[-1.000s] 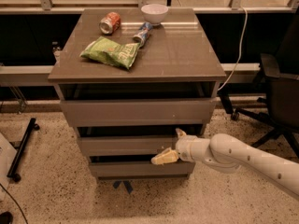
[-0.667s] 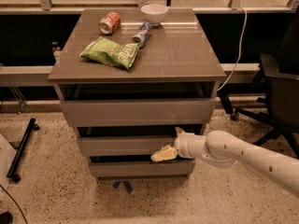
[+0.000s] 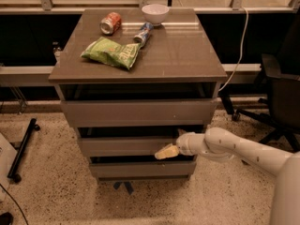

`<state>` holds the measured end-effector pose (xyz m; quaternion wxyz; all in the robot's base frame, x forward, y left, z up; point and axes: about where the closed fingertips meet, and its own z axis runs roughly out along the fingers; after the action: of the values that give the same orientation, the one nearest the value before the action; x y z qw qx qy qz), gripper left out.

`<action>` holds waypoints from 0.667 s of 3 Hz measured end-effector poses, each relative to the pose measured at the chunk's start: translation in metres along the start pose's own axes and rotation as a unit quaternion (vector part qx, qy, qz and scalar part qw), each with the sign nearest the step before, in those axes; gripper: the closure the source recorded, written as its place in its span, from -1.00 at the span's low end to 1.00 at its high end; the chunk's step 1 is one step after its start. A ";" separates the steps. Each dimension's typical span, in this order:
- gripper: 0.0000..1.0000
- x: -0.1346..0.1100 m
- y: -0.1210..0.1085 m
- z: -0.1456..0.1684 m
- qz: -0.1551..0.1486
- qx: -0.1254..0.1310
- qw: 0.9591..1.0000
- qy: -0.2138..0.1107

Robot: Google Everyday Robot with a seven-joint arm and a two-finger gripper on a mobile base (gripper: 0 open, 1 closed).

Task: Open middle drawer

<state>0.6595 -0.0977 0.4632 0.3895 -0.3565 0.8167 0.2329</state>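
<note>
Camera view: we look down on the cabinet, and the middle drawer (image 3: pixel 122 146) is the second of its three grey-brown fronts, a wide, shallow, glossy panel with no handle. It sits a little below the picture's centre, with a dark gap along its upper edge. From a second ago we see no shift in this front.

The gripper (image 3: pixel 165 152) lies against the drawer's lower edge at about 4 o'clock on the panel, its pale yellowish tip pointing toward 9 o'clock. It is open. It has crept slightly downward since the earlier frame. The white arm (image 3: pixel 234 149) runs off toward 4 o'clock.

The taller upper drawer front (image 3: pixel 138 112) is at 12 o'clock from the middle one, and the lowest drawer front (image 3: pixel 140 169) is at 6 o'clock.

On the cabinet top (image 3: pixel 187 55) lie a green snack bag (image 3: pixel 111 53) at 10 o'clock and a red drink can (image 3: pixel 110 23) on its side beyond it. A blue-and-white can (image 3: pixel 143 33) also lies flat, and a white bowl (image 3: pixel 155 13) stands at 12 o'clock. Their printing is too small for us to read.

A black office chair (image 3: pixel 281 93) stands at 3 o'clock of the cabinet, with a white cable (image 3: pixel 240 46) hanging between the two. All of it rests on the speckled floor (image 3: pixel 56 191).
</note>
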 end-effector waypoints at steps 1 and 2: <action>-0.64 0.019 -0.006 0.007 0.013 -0.007 1.000 0.024; -0.18 0.015 -0.005 0.004 0.013 -0.007 1.000 0.024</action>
<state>0.6588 -0.1040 0.4480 0.3641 -0.3540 0.8289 0.2348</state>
